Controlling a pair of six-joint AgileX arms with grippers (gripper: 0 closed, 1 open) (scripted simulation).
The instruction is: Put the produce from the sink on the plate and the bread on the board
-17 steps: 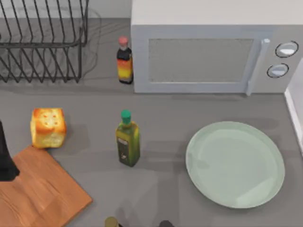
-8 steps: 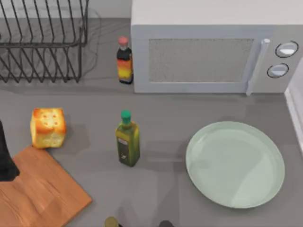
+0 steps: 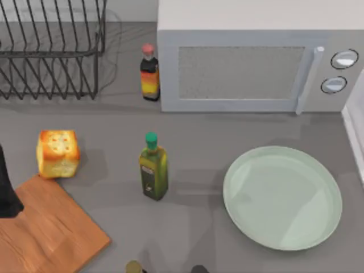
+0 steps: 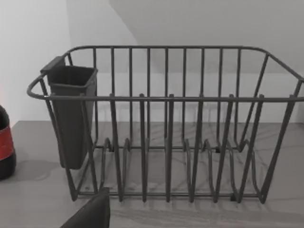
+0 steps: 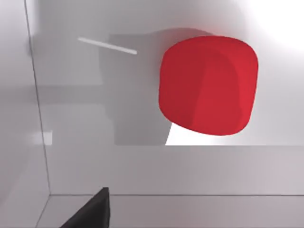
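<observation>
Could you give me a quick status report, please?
Produce in sink, ungripped. Bread off board. Plate bare. Oil bottle mid-table.

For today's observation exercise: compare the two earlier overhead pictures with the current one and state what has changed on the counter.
Nothing has visibly changed. The bread sits beside the board, off its corner, the plate is bare, and the oil bottle stands between them as before. The left arm stays at the table's left edge over the board.
</observation>
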